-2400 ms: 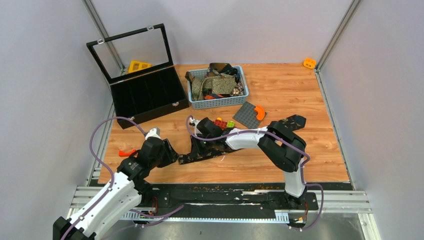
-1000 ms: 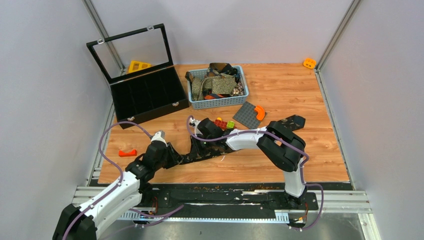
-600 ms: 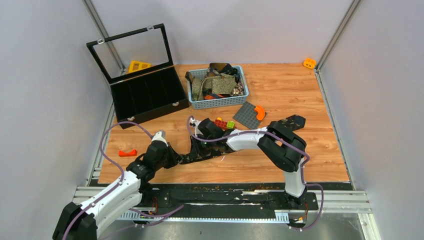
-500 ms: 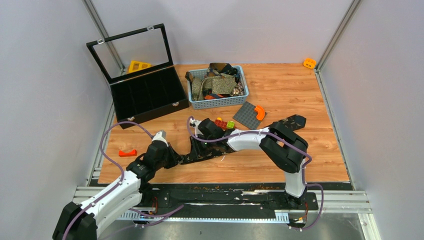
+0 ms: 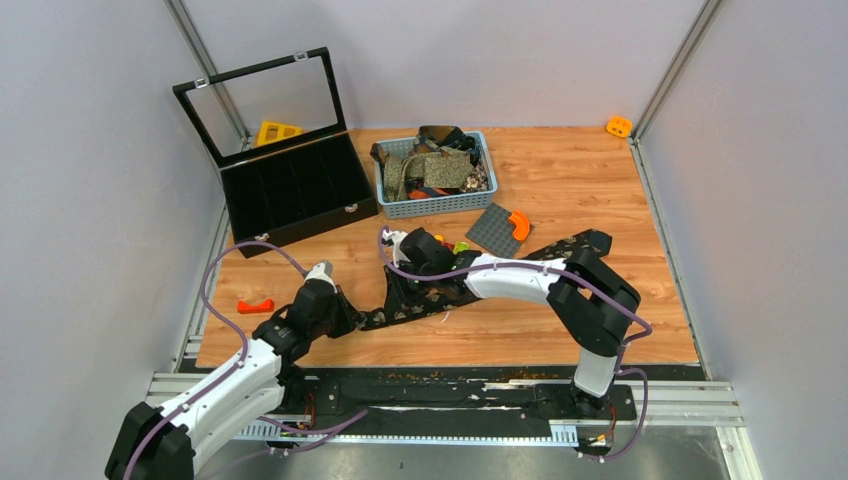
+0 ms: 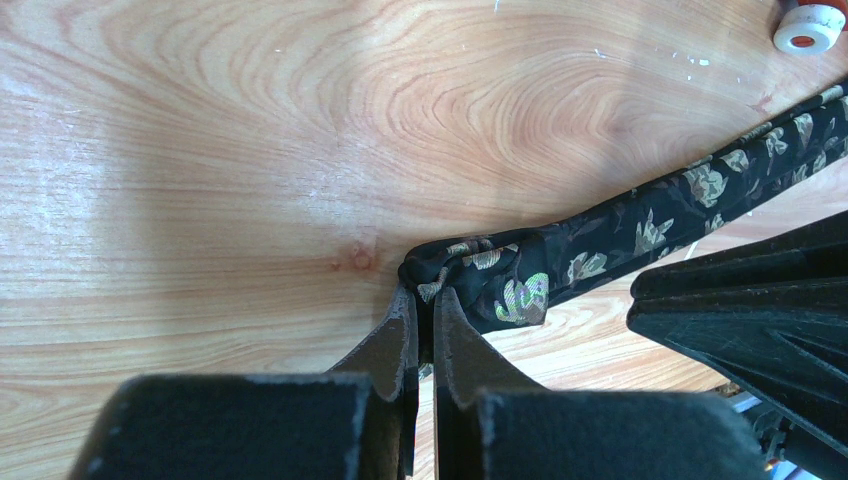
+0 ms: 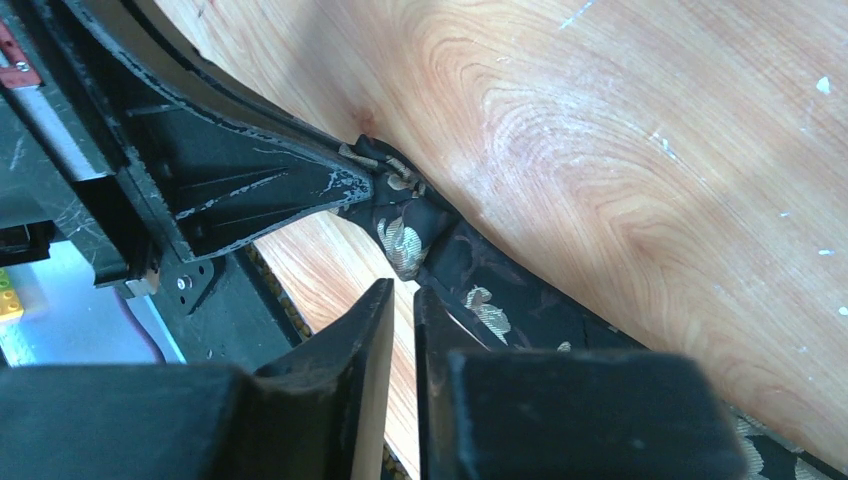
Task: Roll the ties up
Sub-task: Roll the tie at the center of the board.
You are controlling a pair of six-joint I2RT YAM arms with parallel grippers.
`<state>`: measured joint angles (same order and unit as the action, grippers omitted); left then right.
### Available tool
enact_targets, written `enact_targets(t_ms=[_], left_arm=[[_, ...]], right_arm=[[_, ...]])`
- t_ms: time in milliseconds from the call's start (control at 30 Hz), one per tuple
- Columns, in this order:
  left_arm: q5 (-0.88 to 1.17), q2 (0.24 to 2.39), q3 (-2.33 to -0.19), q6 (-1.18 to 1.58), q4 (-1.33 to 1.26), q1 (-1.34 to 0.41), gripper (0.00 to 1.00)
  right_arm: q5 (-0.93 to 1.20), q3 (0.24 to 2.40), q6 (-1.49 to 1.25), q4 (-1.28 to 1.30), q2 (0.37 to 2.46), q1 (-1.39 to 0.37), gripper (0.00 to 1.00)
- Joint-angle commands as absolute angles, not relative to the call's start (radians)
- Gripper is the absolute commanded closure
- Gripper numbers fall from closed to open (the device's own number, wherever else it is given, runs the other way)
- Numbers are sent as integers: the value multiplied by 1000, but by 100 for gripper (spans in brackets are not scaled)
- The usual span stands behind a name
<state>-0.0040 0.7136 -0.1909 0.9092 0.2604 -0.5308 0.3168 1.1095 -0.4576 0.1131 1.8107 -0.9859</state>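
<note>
Tie-rolling at the opening fold. 1 black floral tie lies stretched diagonally across the desk, its near end doubled over on itself. The left pincer is clamped on that doubled end. The right pincer sits just beside the fold, above the strip, fingers nearly together with a thin gap; whether it pinches fabric cannot be told. Other ties fill the basket. Judged risks:
- The slick fabric slips from the left pincer's narrow bite and the fold springs flat.
- The 2 pincers collide, working so close together.
- A skewed turn yields a cone-shaped roll.
</note>
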Motion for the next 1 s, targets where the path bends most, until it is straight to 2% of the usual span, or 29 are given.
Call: enact_targets(t_ms=[0, 133, 567, 733, 967], left_arm=[[-9, 717, -222, 887, 311, -534, 100], [-8, 716, -226, 887, 315, -534, 100], [-6, 655, -231, 856, 346, -533, 100], [-17, 605, -222, 861, 366, -534, 100], [-9, 644, -239, 861, 384, -534, 100]], right_arm=[[364, 1155, -468, 76, 1832, -995, 94], [384, 1182, -482, 56, 1891, -1008, 100], [370, 1206, -496, 58, 2004, -1010, 100], [359, 1200, -496, 86, 1991, -1010, 100], [372, 1255, -483, 138, 1929, -1011, 100]])
